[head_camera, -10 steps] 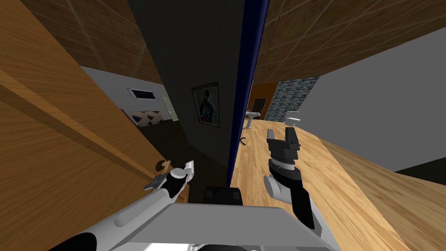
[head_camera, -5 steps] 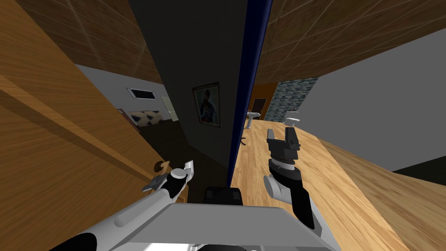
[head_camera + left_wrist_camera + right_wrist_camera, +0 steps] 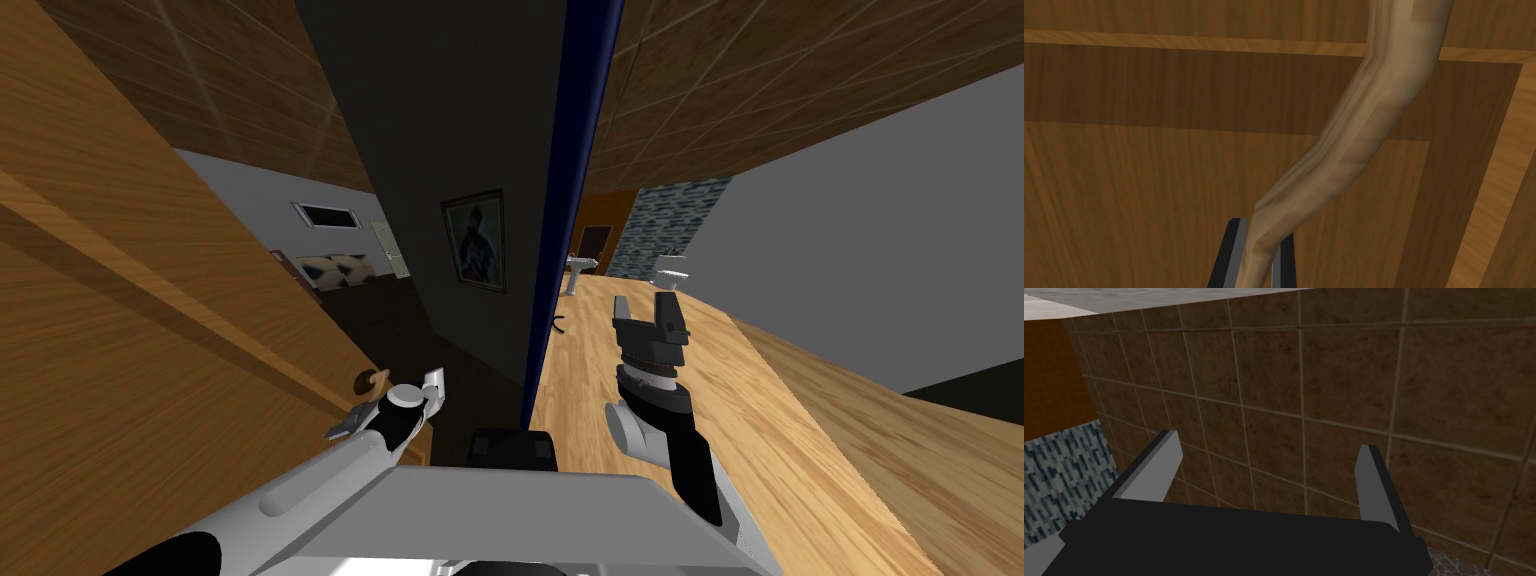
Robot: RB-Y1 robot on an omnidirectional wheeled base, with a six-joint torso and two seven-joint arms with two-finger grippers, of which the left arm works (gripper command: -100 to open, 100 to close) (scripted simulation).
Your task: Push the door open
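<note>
A brown panelled wooden door [image 3: 150, 330] slants across the left of the head view. Its tan lever handle [image 3: 368, 380] sits near the door's edge. My left gripper [image 3: 380, 400] is at that handle. In the left wrist view the gripper [image 3: 1257, 252] is shut on the handle [image 3: 1344, 145], whose curved bar runs from between the fingers up across the door panel [image 3: 1149, 175]. My right gripper [image 3: 650, 318] is held up to the right of the doorway, away from the door. Its fingers [image 3: 1159, 463] stand wide apart, open and with nothing between them.
A dark blue upright edge [image 3: 560, 220] stands just right of the opening, beside a dark wall with a framed picture [image 3: 473, 240]. Light wood floor [image 3: 600, 380] runs ahead on the right towards white basins [image 3: 578, 268]. A grey wall [image 3: 880, 250] bounds the right side.
The door has swung slightly further away to the left. The handle and my left gripper went a little left with it. The right arm has not moved.
</note>
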